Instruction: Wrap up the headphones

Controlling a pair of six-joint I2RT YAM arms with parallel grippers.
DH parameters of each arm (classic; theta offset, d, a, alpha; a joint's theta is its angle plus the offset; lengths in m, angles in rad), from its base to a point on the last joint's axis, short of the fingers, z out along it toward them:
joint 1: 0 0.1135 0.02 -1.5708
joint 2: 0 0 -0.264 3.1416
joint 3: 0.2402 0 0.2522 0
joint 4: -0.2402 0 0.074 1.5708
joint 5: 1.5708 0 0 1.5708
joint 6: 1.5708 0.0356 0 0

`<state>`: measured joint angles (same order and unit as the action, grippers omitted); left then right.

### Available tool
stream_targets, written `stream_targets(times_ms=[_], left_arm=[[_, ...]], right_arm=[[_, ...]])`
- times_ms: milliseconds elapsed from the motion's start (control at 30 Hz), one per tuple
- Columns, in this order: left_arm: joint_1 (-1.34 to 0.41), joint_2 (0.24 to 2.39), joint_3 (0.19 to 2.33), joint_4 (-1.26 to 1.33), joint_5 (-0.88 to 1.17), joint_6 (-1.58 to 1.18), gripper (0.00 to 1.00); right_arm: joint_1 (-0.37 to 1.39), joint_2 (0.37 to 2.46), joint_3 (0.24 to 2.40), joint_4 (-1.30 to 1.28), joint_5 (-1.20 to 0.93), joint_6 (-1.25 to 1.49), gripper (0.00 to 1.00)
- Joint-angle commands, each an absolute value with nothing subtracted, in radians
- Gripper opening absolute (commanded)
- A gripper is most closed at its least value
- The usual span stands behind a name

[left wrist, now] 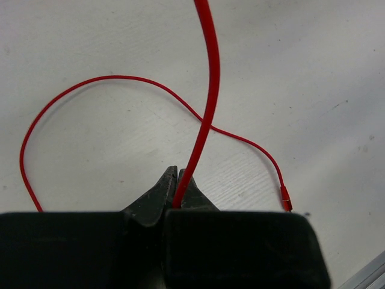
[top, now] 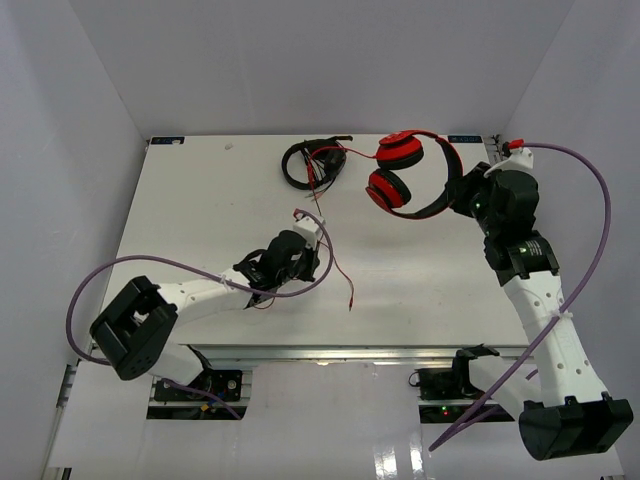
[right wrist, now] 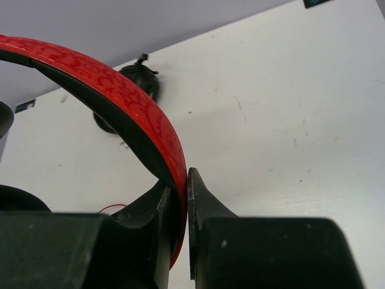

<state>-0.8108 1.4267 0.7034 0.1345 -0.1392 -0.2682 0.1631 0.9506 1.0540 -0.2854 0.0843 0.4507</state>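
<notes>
Glossy red plastic on the headphones (top: 400, 153), with a fine swirl pattern over the headband (right wrist: 141, 114) (raised or printed, hard to tell) and a matt black lining beneath. Smooth red plastic-looking sheath on the cable (left wrist: 209, 90), faintly shiny. Matt black plastic on the left gripper (left wrist: 177, 183) and right gripper (right wrist: 184, 180), slightly grainy, dotted with pale dust specks. White, matt table (left wrist: 90, 36), faintly streaked, scuffed and flecked with dark marks. Smooth white plastic shells on the right arm (top: 545, 300), black housings matt. Smooth purple hose (top: 590, 190), dull sheen. Bare silvery metal on the rail (top: 350, 352) at the near edge.
</notes>
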Motion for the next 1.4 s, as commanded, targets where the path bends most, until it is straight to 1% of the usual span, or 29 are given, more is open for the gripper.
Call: stream_targets(times_ms=[0,233,367,500,700,833,1267,1300,1367], left_arm=[[-0.901,1.503,0.78,0.081,-0.215,-0.281,0.0],[-1.025,1.661,0.884,-0.009,-0.261,-0.252,0.0],[-1.101,1.714,0.925,-0.075,-0.269,-0.234,0.0],[-1.176,1.812,1.014,-0.155,-0.265,-0.216,0.0],[-1.234,1.922,1.132,-0.179,-0.229,-0.205,0.0],[-1.252,1.967,1.17,-0.183,-0.204,-0.187,0.0],[-1.348,2.054,1.253,-0.196,-0.193,-0.169,0.0],[-1.353,2.064,1.263,-0.2,-0.191,-0.164,0.0],[-1.357,2.077,1.273,-0.204,-0.19,-0.158,0.0]], right_arm=[[0.156,0.981,1.047,-0.165,0.225,0.512,0.08],[0.155,0.99,0.982,-0.073,0.36,0.46,0.08],[0.155,0.996,0.947,-0.043,0.374,0.463,0.08],[0.15,1.032,0.939,-0.028,0.32,0.494,0.08],[0.126,1.073,0.939,-0.027,0.21,0.562,0.08],[0.096,1.084,0.934,-0.026,0.129,0.601,0.08],[0.048,1.172,1.003,-0.034,0.009,0.716,0.08],[0.039,1.179,1.007,-0.03,-0.061,0.737,0.08],[0.027,1.189,1.009,-0.027,-0.122,0.779,0.08]])
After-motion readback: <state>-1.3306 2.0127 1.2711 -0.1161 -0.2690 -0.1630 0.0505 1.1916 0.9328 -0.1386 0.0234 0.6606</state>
